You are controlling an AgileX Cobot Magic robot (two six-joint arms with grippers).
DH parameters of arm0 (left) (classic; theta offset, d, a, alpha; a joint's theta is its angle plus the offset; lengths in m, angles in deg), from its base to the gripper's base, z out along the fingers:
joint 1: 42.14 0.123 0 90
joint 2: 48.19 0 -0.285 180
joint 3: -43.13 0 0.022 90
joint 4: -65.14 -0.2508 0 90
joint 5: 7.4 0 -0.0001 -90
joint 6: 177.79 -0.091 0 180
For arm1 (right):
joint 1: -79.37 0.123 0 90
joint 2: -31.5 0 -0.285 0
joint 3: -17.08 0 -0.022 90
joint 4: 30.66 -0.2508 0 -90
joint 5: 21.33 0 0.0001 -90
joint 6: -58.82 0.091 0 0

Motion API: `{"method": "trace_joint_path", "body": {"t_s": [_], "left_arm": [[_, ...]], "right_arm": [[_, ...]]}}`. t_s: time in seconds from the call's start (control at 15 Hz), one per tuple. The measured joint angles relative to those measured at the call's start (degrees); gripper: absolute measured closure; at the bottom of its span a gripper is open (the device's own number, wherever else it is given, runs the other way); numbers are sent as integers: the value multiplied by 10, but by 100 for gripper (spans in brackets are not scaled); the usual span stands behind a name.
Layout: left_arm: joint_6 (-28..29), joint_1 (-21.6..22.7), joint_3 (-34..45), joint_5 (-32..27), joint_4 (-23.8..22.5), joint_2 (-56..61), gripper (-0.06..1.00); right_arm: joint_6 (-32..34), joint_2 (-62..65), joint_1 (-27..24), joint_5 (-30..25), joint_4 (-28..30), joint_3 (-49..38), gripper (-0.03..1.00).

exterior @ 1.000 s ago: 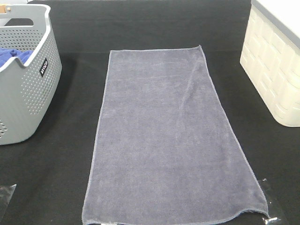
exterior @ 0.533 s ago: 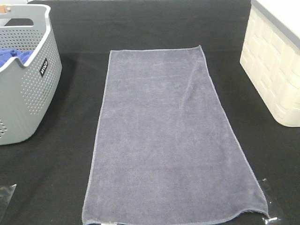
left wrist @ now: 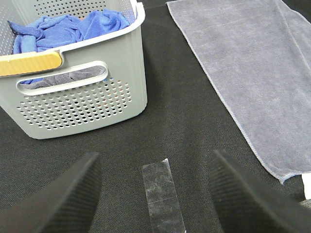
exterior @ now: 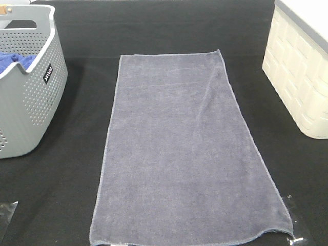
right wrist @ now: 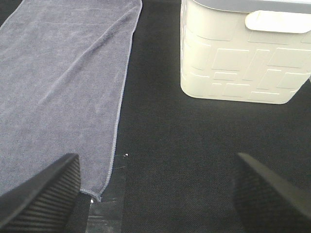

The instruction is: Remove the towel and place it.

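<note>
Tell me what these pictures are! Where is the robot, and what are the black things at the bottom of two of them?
The robot has two arms, and each arm ends in a gripper, a kind of pinching hand. One picture comes from a camera up high, looking down at the black table. There you see the grey towel spread flat, a grey basket on one side and a cream bin on the other.

The other two pictures come from little cameras on the robot's wrists. The black things are the robot's fingers. The left gripper is open above a strip of clear tape, near the basket with a blue cloth inside. The right gripper is open too, between the towel and the bin. Neither holds anything.
</note>
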Motion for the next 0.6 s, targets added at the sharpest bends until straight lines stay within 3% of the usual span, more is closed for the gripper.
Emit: {"method": "trace_joint_path", "body": {"t_s": [0.6], "left_arm": [[0, 0, 0, 0, 0, 0, 32]], "right_arm": [[0, 0, 0, 0, 0, 0, 18]]}}
